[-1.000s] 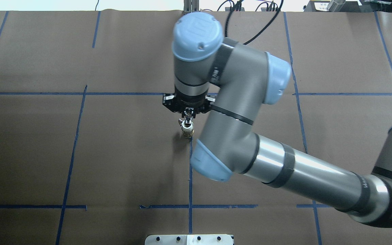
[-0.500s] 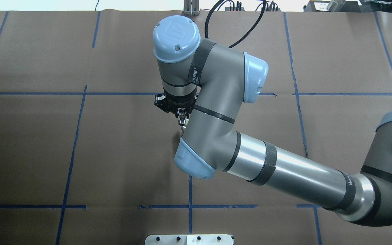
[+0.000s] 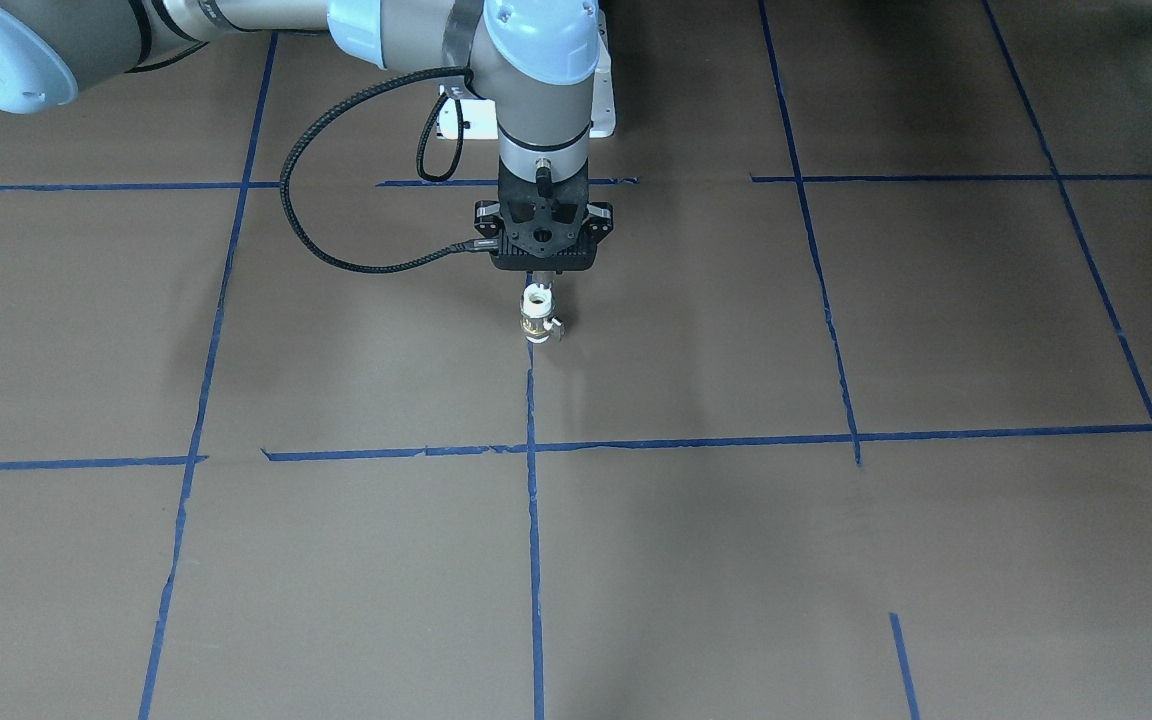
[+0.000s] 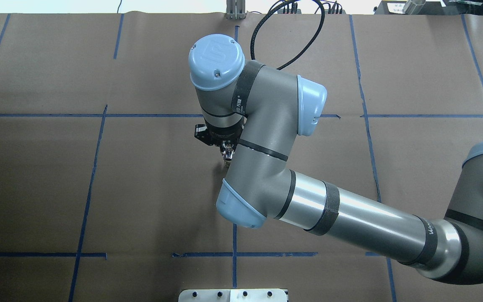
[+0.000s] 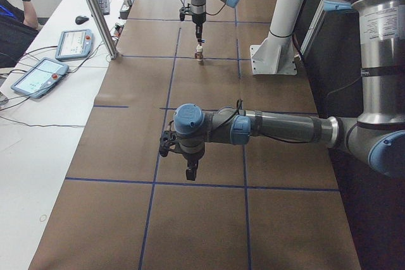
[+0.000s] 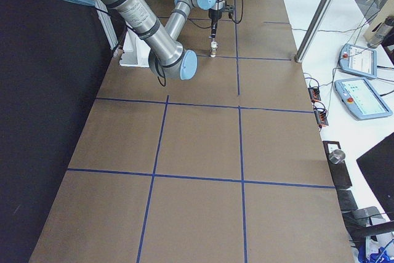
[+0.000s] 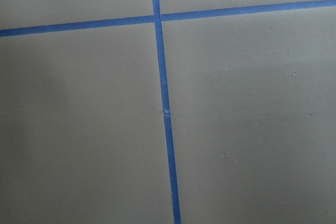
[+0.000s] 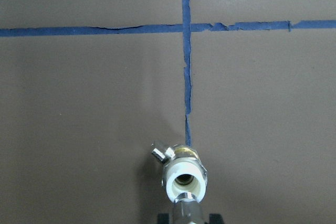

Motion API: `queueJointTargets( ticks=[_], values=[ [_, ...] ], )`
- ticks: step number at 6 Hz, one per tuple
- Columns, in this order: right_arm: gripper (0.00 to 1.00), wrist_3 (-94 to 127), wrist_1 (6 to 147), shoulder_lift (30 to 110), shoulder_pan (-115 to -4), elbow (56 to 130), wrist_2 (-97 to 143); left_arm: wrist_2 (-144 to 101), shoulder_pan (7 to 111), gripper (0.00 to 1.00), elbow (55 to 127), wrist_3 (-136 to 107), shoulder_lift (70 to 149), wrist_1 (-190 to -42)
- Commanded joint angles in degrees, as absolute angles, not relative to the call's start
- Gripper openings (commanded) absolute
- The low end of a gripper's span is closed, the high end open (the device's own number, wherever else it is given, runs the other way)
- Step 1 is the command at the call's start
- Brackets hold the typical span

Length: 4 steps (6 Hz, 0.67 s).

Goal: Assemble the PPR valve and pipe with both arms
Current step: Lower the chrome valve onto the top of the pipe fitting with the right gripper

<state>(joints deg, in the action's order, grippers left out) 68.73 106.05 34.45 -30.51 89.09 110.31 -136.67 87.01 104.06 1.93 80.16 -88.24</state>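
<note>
**Right arm at the insertion approach.** My right gripper pinches the pipe directly over the PPR valve, which stands upright and unheld on the table at a blue tape line. My left gripper hangs well apart; I cannot tell whether it is spread. Risk: an off-axis push would likely tip or skid the unbraced valve, or jam the pipe at its white mouth.

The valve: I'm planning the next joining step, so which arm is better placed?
Right. The right tool hangs directly above the upright valve, apparently gripping the pipe; the left tool sits far along the table.
</note>
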Motion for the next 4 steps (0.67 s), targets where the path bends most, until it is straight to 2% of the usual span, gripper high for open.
queueJointTargets(
  ticks=[1,4],
  values=[
    [0.0,68.7,106.0,34.5,-30.1,89.0,109.4,-136.6,87.0,1.0,104.0,1.9,80.1,-88.2],
    [0.0,68.7,105.8,34.9,-29.4,88.5,108.1,-136.7,87.0,1.0,103.8,2.0,80.2,-88.2]
  ],
)
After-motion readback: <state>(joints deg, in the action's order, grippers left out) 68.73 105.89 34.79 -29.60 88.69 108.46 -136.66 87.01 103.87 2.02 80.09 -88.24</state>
